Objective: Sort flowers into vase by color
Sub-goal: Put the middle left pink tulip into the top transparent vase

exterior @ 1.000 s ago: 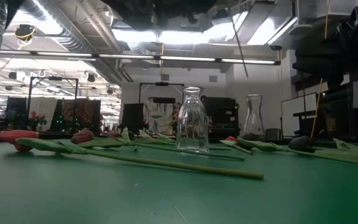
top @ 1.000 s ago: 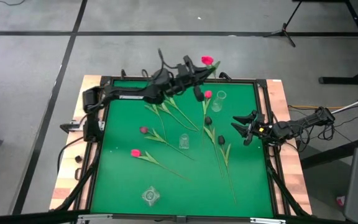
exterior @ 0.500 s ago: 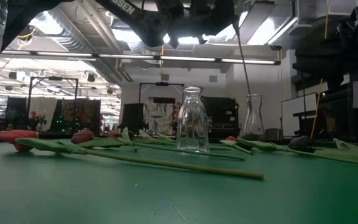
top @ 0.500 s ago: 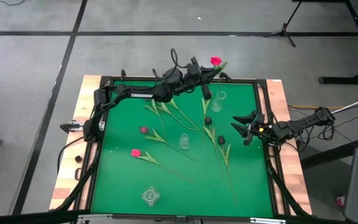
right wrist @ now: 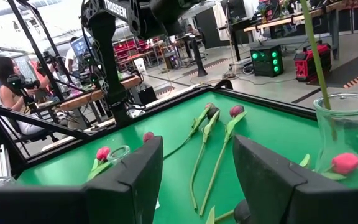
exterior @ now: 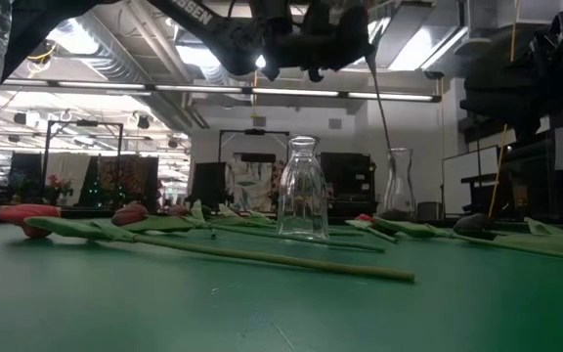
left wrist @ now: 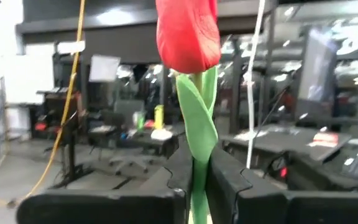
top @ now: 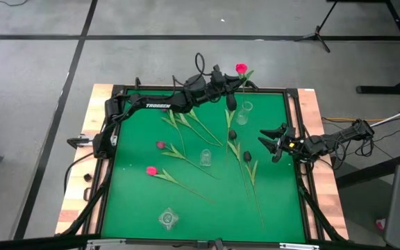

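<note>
At the table's one o'clock, the left gripper [left wrist: 194,180] pinches a red tulip [left wrist: 188,34] by its light, bendy stem, best held just under the leaf. The right gripper [right wrist: 197,171] waits at three o'clock, fingers spread.

Your left arm stretches along the counter's far edge, its left claw [top: 232,78] raised high near the far right corner, fingers [left wrist: 225,180] pinched on a flower stem. Your right claw [top: 269,142] hovers by the right edge, fingers spread.

surface: green table [top: 137,208] with wooden edges | lying flat: tulips [top: 179,151] scattered mid-table, pink-red, mauve, near-black heads | standing: three clear glass vases [top: 205,157]
</note>
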{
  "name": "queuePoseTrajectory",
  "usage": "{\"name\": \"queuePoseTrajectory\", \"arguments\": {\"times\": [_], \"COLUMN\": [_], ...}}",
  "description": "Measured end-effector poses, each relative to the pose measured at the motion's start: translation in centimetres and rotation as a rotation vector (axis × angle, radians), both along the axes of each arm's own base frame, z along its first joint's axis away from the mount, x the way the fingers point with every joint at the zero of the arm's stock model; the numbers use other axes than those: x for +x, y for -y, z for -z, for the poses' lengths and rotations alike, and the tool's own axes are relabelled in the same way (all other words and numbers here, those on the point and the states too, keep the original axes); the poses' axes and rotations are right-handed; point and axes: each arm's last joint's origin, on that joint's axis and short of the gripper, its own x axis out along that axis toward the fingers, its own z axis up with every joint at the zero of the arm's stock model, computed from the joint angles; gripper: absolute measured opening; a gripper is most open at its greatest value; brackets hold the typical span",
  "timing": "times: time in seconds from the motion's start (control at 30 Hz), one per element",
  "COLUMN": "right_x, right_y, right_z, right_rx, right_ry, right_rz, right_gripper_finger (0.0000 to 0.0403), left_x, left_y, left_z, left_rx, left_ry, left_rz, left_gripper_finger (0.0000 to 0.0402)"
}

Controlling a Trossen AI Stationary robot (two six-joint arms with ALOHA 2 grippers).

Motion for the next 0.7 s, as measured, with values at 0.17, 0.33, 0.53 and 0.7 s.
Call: {"name": "queuePoseTrajectory", "arguments": {"times": [0.17, 0.33, 0.53, 0.7], "right_x": [0.0, 0.0, 0.0, 0.0], "right_y": [0.0, 0.0, 0.0, 0.0], "right_z": [0.0, 0.0, -0.1, -0.1], "right_rx": [-0.023, -0.042, -0.045, -0.045], "right_ry": [-0.008, -0.013, -0.011, -0.009], "right_rz": [0.0, 0.0, -0.009, -0.01], "right_gripper_finger": [0.0193, 0.0193, 0.0193, 0.0193], "left_x": [0.1, 0.4, 0.6, 0.6], "left_y": [-0.1, -0.5, -0.7, 0.5], "left_z": [0.8, 0.8, -0.4, -2.4], "left_rx": [0.01, -0.032, -0.082, -0.026], "left_ry": [-0.097, -0.21, -0.322, -0.434], "left_rz": [-0.042, -0.07, -0.188, -0.248], "left_gripper_finger": [0.0058, 0.0076, 0.0095, 0.0099]}}
